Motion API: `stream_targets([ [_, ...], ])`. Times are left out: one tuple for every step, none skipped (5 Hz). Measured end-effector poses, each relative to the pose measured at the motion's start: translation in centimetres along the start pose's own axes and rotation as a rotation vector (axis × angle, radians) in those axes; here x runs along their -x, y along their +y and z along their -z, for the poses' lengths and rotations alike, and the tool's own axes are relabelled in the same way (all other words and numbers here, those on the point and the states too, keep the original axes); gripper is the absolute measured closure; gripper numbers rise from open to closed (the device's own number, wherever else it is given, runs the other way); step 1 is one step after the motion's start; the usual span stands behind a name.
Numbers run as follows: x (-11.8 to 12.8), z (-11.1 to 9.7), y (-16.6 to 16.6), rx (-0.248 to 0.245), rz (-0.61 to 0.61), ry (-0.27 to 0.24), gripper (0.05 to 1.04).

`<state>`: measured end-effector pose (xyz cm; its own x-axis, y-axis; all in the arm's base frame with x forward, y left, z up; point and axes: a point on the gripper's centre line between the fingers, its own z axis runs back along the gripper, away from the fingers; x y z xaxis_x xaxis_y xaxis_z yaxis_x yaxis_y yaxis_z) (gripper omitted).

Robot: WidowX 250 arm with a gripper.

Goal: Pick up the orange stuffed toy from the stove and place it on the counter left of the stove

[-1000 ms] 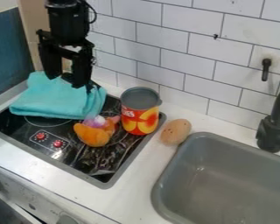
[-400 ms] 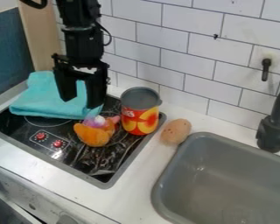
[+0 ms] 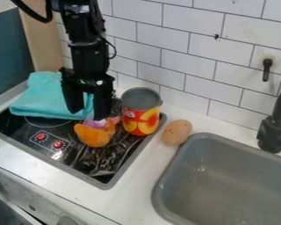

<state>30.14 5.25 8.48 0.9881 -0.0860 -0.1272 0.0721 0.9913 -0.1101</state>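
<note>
Black two-finger gripper (image 3: 87, 115) hangs with fingers apart just above a soft orange-and-purple toy (image 3: 95, 136), inboard of the black glossy stovetop's (image 3: 16, 125) right edge; off-centre lowering could topple the red-and-yellow cylindrical can (image 3: 142, 116) close beside.

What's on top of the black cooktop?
On the cooktop: folded teal cloth, orange-and-purple toy, red-and-yellow can beside the toy. Gripper hangs open just behind the toy. Surface under the cloth, toy and can is covered, can't tell.
</note>
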Motion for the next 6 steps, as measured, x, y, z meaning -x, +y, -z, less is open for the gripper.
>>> stream_targets([
  [-0.3,1.4,0.5,-0.01,-0.015,0.026,0.083],
  [-0.4,2.7,0.3,0.018,-0.007,0.039,0.083],
  [-0.2,4.0,0.1,0.038,-0.009,0.066,0.133],
  [0.2,4.7,-0.1,0.05,-0.018,0.078,0.376],
  [0.4,4.9,-0.4,0.048,-0.017,0.079,0.511],
  [1.9,4.0,-0.3,0.009,-0.028,0.084,0.575],
])
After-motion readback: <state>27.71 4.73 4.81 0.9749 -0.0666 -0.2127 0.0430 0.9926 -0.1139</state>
